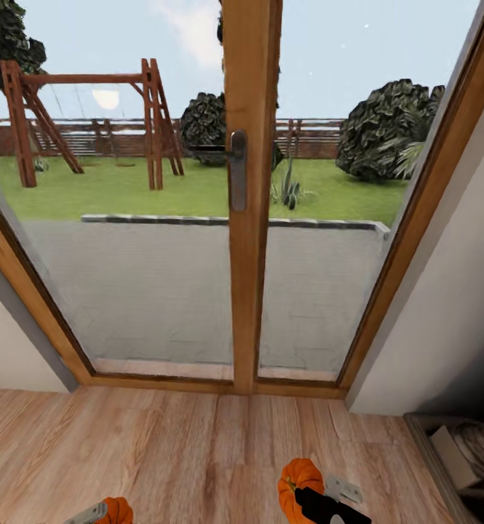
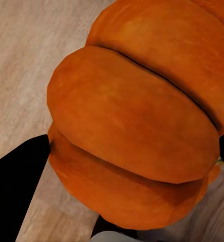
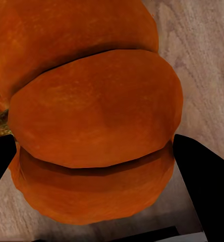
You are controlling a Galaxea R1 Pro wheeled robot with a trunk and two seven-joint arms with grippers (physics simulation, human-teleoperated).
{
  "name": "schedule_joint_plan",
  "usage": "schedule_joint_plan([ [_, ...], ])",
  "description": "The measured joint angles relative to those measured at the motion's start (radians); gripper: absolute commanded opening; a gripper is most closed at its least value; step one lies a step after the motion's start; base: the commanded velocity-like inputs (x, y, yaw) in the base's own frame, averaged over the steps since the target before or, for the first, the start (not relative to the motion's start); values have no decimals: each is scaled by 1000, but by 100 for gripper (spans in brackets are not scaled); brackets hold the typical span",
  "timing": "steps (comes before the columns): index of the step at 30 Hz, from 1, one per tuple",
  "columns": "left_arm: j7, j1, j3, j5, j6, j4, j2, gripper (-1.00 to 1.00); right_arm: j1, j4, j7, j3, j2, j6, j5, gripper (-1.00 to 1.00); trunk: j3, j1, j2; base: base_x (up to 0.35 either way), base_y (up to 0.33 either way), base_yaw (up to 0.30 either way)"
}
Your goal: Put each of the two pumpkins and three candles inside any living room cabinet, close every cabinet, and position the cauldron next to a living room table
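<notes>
Left tool (image 2: 134, 146) is clamping one pumpkin (image 2: 137, 116); my right tool (image 3: 92, 151) is clamping the other pumpkin (image 3: 92, 111), both over wooden floor (image 1: 198, 451).

My right gripper (image 1: 322, 502) has black fingers (image 1: 316, 501) with a smooth, matte finish, and behind them sits a pale grey metal bracket (image 1: 343, 489) marked with a few small dark screw dots. My left gripper (image 1: 96, 514) shows a light grey, flat-sided housing at the frame's edge. In the left wrist view the fingers (image 2: 18, 186) read as plain black wedges, with a pale grey rounded part at the bottom edge. The right wrist view gives the same black wedge fingers (image 3: 203, 176).
</notes>
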Motion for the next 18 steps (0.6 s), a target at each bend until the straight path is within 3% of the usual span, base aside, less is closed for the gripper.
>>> schedule_joint_plan([
  [14,-7,0,2,1,-5,0,0,-100,0,0,0,0,0,0,0,-100,0,0,0,-11,11,271],
  [18,-1,0,3,4,-6,0,0,-100,0,0,0,0,0,0,0,-100,12,-15,28,0,0,288],
])
